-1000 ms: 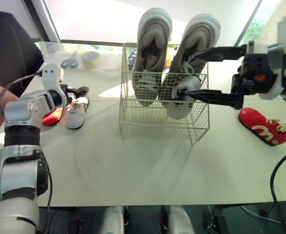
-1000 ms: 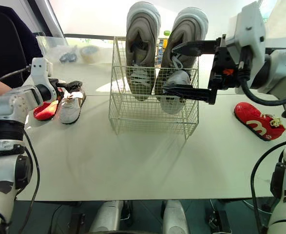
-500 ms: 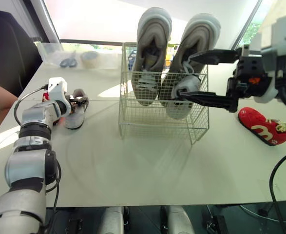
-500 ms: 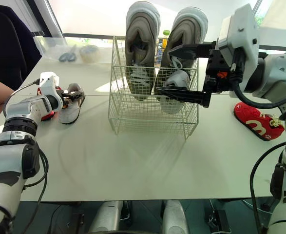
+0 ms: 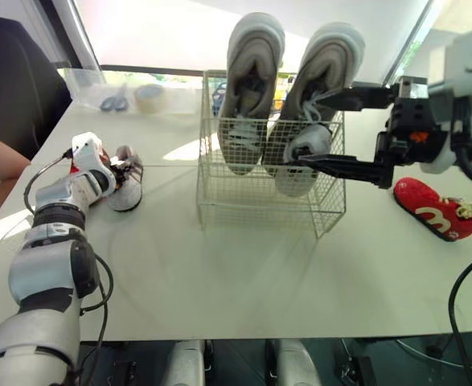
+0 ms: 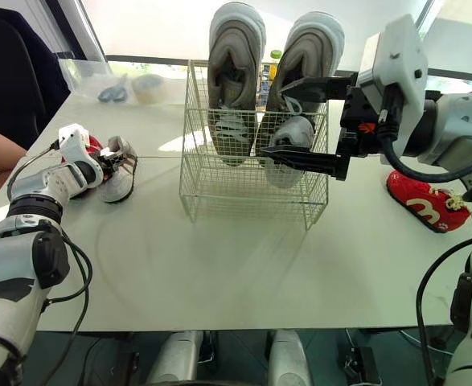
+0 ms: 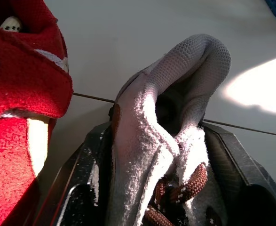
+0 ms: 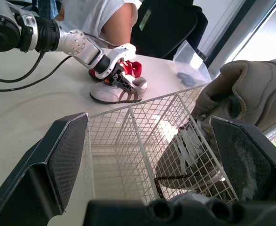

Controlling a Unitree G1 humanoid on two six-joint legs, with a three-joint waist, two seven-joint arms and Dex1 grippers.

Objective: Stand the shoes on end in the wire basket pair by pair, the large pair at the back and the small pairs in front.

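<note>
Left gripper (image 6: 113, 161) has dropped from its raised pose a second ago and now sits low on the counter (image 5: 244, 273), left-centre of the head views. Its fingers (image 7: 83, 188) are pressed against both sides of the small white shoe (image 6: 120, 182) at the heel collar, and the collar looks pinched between them. That shoe lies on its sole, well to the left of the wire basket (image 5: 260, 205). One small red shoe (image 7: 20, 94) lies just beside it, on the side away from the basket. Right gripper (image 5: 304, 130) has barely shifted. It hangs at the basket's right side with its fingers spread wide, one high and one low, holding nothing. Another small white shoe, at the front of the basket, is between them. The two large grey shoes stand next to each other, and both are on end at the back of the basket with their upper ends well above the rim. A second small red shoe (image 5: 437, 211) lies on the counter at right, apart from the basket.
</note>
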